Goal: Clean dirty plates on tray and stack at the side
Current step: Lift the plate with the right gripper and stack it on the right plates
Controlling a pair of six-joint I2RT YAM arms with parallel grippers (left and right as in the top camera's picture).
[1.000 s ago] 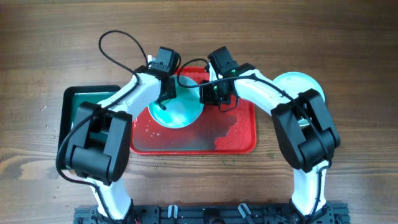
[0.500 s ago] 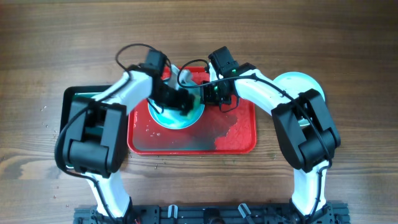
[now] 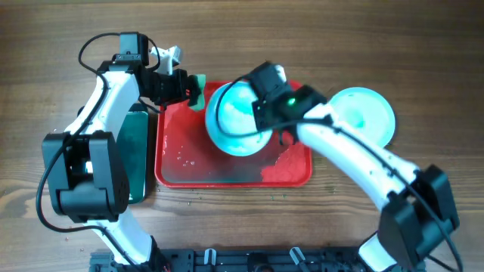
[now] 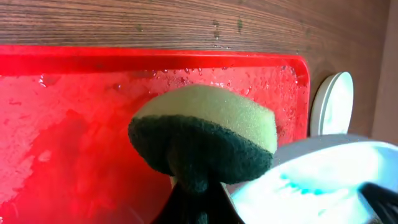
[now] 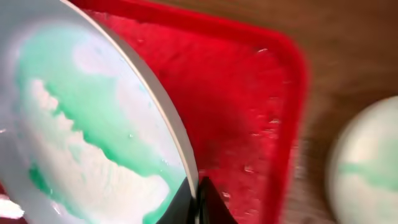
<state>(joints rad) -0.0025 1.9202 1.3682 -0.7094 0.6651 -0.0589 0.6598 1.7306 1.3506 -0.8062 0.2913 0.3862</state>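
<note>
Right hand [image 5: 198, 191] pinches 1 green-streaked round plate [image 3: 234, 121] above 1 wet red tray [image 3: 227, 172]; left hand [image 4: 191, 196] squeezes 1 porous green sponge [image 4: 205, 130]; 2nd plate [image 3: 367, 113] sits on wooden counter [image 3: 340, 30].

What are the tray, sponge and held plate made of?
The tray looks like glossy red plastic: water beads, bright highlights. The sponge: likely soft foam, pale green over a dark scouring layer, visibly squashed. The plate: smooth, glossy, ceramic or melamine, cannot tell.

Table [image 3: 378, 45]: wooden, carrying two trays and one plate.
Red tray [image 3: 234, 183]: sitting mid-table, glistening wet.
Black tray [image 3: 138, 162]: lying just left of it, holding green liquid.
Mint plate [image 3: 370, 113]: resting near its right edge.
</note>
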